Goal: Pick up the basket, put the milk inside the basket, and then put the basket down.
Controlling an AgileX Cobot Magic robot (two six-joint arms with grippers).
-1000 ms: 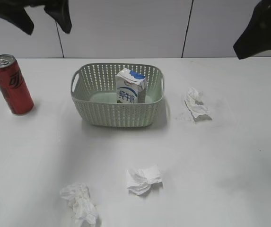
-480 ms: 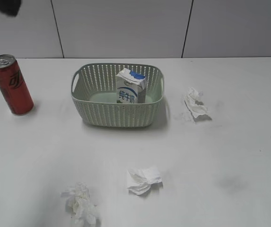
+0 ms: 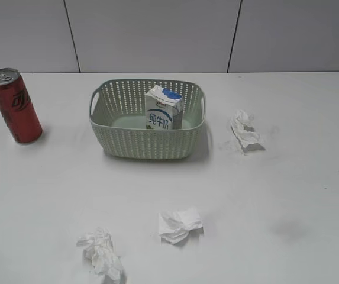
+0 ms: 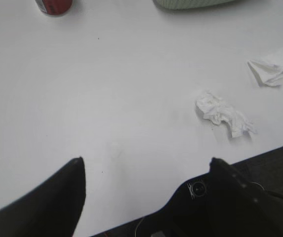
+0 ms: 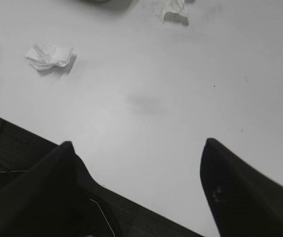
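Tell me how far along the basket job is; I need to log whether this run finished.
It looks finished. The milk carton stands upright inside the green basket, and the basket rests on the white table. Nothing is in hand: the left gripper and right gripper are open and empty near the table's front edge, far from the basket. No step appears to be left.

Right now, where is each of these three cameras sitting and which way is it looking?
Exterior view: in front of the table, looking down at a slant on the basket with the milk inside; no arm shows.
Left wrist view: on the left arm, looking down over the table's near edge; the open left hand shows.
Right wrist view: likewise on the right arm; the open right hand shows.
Shared: the crumpled tissue appears in all three.
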